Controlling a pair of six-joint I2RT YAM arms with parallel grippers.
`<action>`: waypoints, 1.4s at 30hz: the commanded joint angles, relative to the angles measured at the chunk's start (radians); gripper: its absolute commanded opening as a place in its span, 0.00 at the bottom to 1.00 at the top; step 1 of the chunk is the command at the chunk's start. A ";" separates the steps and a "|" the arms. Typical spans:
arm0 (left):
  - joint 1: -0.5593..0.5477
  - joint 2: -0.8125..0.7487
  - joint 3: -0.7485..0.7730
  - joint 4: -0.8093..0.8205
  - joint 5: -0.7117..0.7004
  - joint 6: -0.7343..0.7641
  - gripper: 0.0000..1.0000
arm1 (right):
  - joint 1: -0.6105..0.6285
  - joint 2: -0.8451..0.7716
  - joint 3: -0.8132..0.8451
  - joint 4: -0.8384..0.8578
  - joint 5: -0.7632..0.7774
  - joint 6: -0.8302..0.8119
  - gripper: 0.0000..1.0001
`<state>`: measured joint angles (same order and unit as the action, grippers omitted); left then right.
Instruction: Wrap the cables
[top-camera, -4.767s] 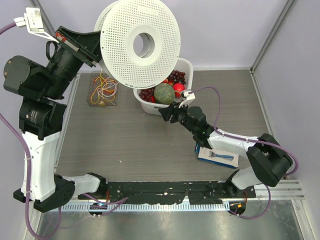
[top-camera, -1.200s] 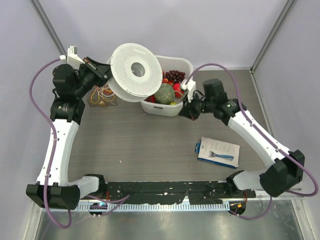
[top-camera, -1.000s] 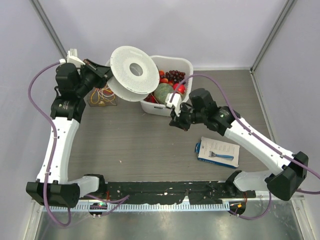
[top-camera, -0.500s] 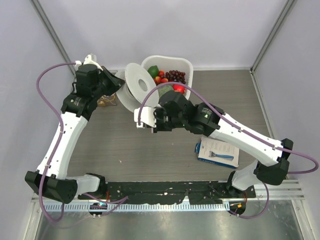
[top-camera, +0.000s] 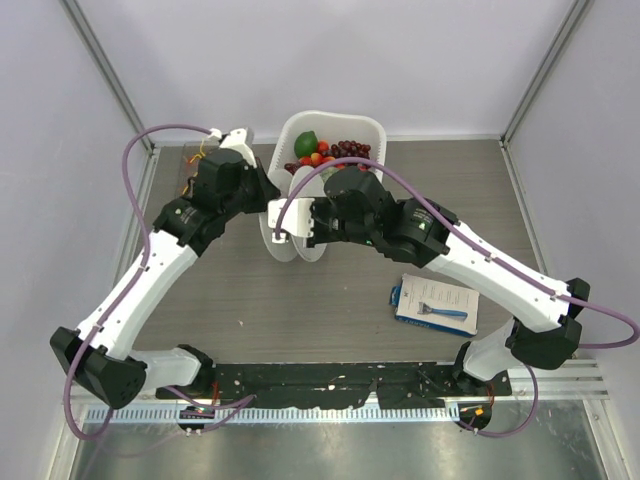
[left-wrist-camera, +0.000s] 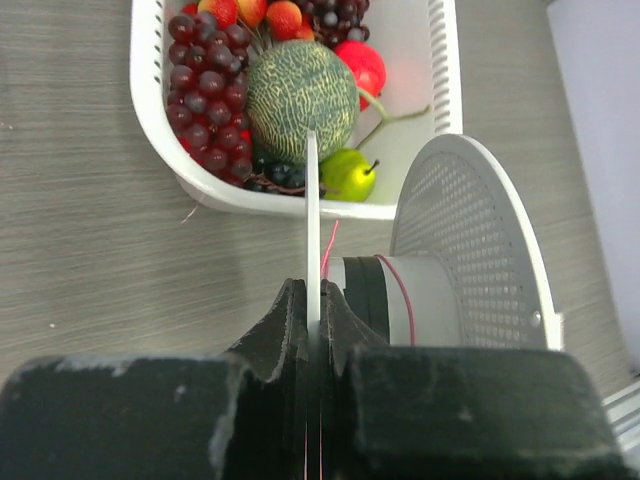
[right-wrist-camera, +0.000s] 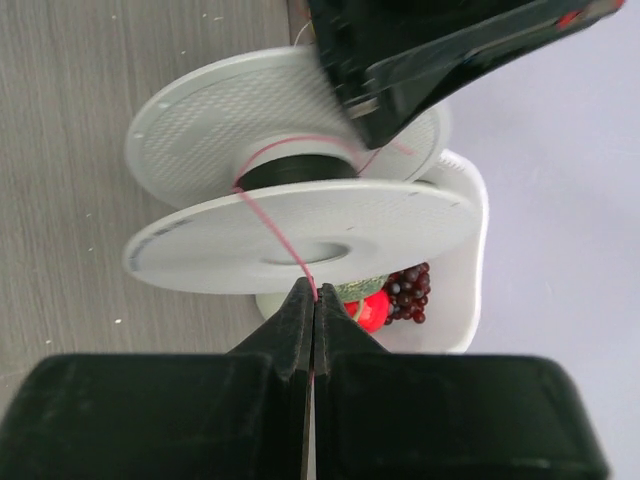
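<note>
A white perforated spool (top-camera: 288, 240) is held up on edge in the air in front of the fruit basket. My left gripper (top-camera: 268, 200) is shut on one flange of the spool, seen edge-on in the left wrist view (left-wrist-camera: 313, 200). A thin red cable (right-wrist-camera: 275, 232) runs from the spool's black hub into my right gripper (right-wrist-camera: 314, 298), which is shut on it just beside the near flange (right-wrist-camera: 300, 220). The red cable also shows round the hub in the left wrist view (left-wrist-camera: 393, 282). The loose tangle of cables (top-camera: 199, 152) at the back left is mostly hidden behind my left arm.
A white basket (top-camera: 372, 130) of grapes, a melon and other fruit stands just behind the spool. A blue and white packet (top-camera: 435, 303) lies at the right front. The two arms meet over the table's middle back.
My left arm has brought the spool down from high at the back left to in front of the basket. My right gripper has swung left to the spool.
</note>
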<state>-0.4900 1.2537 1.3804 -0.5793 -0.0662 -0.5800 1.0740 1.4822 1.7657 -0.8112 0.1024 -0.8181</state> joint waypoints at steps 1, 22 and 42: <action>-0.056 -0.065 -0.018 0.102 -0.027 0.147 0.00 | 0.000 -0.008 0.043 0.125 0.049 -0.012 0.01; -0.151 -0.275 -0.313 0.324 0.128 0.698 0.00 | -0.066 -0.057 0.018 0.054 -0.042 0.027 0.01; -0.180 -0.251 -0.323 0.363 0.034 0.588 0.00 | -0.120 -0.157 -0.101 0.264 -0.228 0.758 0.01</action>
<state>-0.6697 1.0107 1.0637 -0.2737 0.0113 0.0113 0.9859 1.4063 1.6703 -0.7265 -0.0853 -0.2764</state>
